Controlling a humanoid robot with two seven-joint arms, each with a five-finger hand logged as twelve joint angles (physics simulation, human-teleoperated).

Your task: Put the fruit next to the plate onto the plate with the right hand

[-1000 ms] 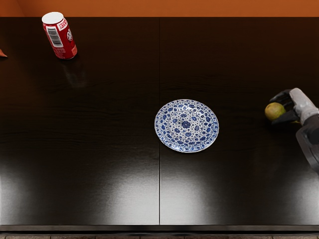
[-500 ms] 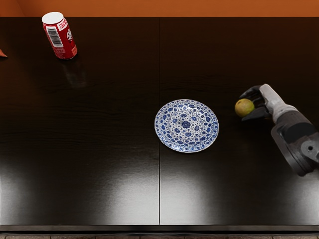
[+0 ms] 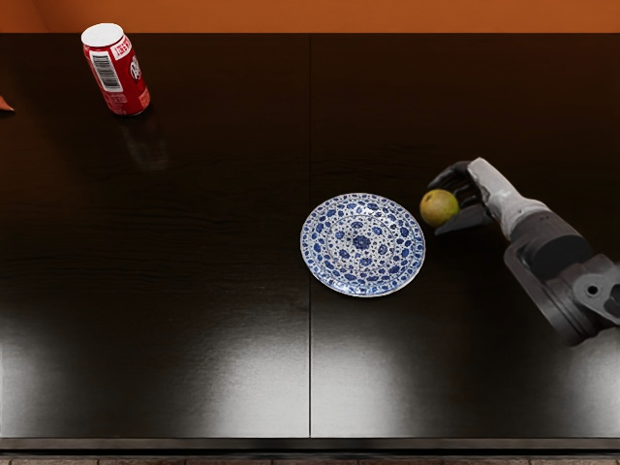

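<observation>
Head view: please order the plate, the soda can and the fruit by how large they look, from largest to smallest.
1. plate, clearly the largest.
2. soda can, farther from the camera, yet bigger than the fruit.
3. fruit, the smallest.

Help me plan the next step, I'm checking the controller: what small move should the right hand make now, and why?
Probably shift the right hand a little to the picture's left, so the fruit ends up above the plate before release. The hand grips the fruit just off the plate's right rim, not yet over it.
</observation>
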